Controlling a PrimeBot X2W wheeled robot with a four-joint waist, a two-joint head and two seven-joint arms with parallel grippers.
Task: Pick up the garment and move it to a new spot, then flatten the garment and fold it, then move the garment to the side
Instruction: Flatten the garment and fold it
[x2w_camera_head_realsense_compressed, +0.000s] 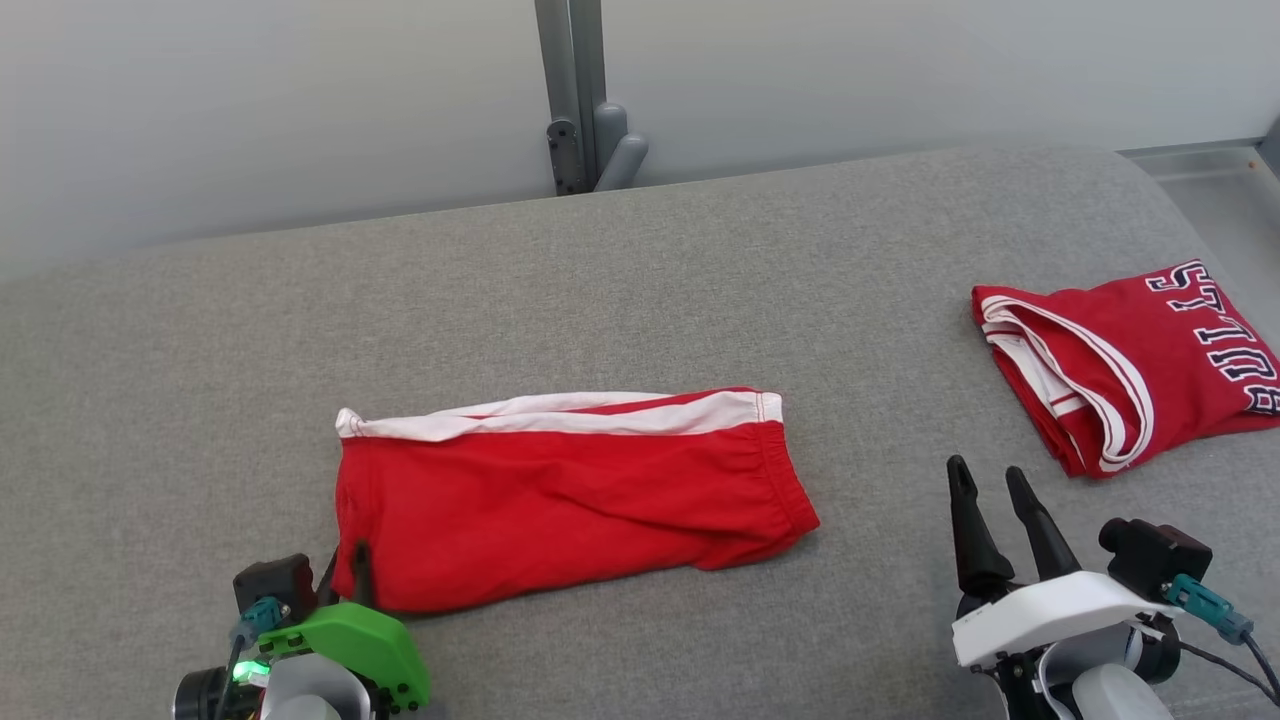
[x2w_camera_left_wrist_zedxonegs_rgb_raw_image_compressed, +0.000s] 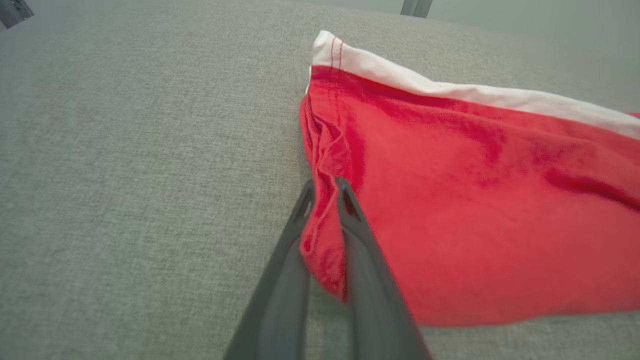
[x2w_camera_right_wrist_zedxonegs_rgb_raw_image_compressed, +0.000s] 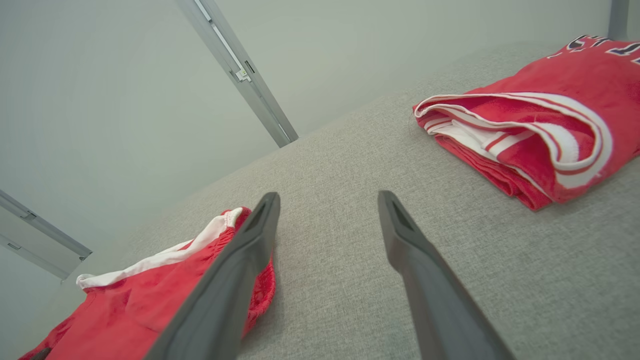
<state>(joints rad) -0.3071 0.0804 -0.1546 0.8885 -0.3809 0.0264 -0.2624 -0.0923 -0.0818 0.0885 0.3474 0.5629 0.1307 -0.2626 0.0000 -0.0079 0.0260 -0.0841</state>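
- Grey bench (x2w_camera_head_realsense_compressed: 620, 300): broad bare cloth is seen around the red shorts (x2w_camera_head_realsense_compressed: 570, 490), laid flat centre-left.
- Folded jersey (x2w_camera_head_realsense_compressed: 1130, 365): at the bench's right edge.
- Left pincer (x2w_camera_left_wrist_zedxonegs_rgb_raw_image_compressed: 324, 186): pinching the shorts' near-left hem, as resolved in the left wrist view.
- Right pincer (x2w_camera_head_realsense_compressed: 990, 478): spread, clear of both garments.

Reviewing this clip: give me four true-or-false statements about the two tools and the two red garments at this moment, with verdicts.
1. The left tool is shut on an edge of the red shorts. True.
2. The right tool grips the folded jersey. False: its jaws are open and empty, and it is apart from the jersey.
3. The folded jersey lies to the robot's right of the red shorts. True.
4. The red shorts are stacked on the folded jersey. False: the two lie apart on the grey surface.
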